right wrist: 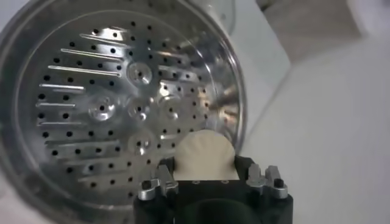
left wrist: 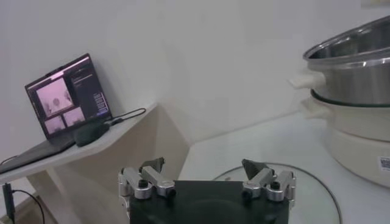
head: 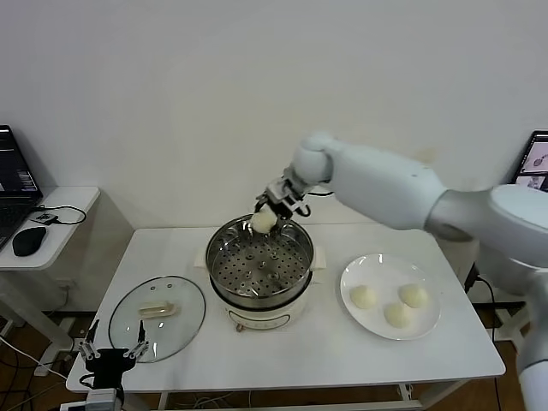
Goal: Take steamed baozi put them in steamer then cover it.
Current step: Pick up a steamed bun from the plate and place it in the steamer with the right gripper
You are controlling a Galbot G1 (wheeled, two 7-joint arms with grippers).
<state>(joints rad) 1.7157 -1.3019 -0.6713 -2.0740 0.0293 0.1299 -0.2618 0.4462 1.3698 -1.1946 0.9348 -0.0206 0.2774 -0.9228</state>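
Observation:
My right gripper (head: pixel 267 212) is shut on one cream-white baozi (head: pixel 263 221) and holds it over the far rim of the steamer (head: pixel 219 257). In the right wrist view the baozi (right wrist: pixel 205 155) sits between the jaws above the perforated tray (right wrist: pixel 109 109), which holds nothing. Three baozi (head: pixel 365 297) (head: pixel 413 295) (head: pixel 397 314) lie on the white plate (head: pixel 360 267) to the right of the steamer. The glass cover (head: pixel 128 321) with its cream handle (head: pixel 157 309) lies flat on the table to the left. My left gripper (head: pixel 113 349) is open, parked well above the table's front left edge.
A side table (head: pixel 64 224) with a laptop and a black mouse (head: pixel 28 241) stands at the left; the left wrist view shows the laptop (left wrist: pixel 64 97) too. A monitor (head: pixel 537 160) stands at the far right. A white wall is behind the table.

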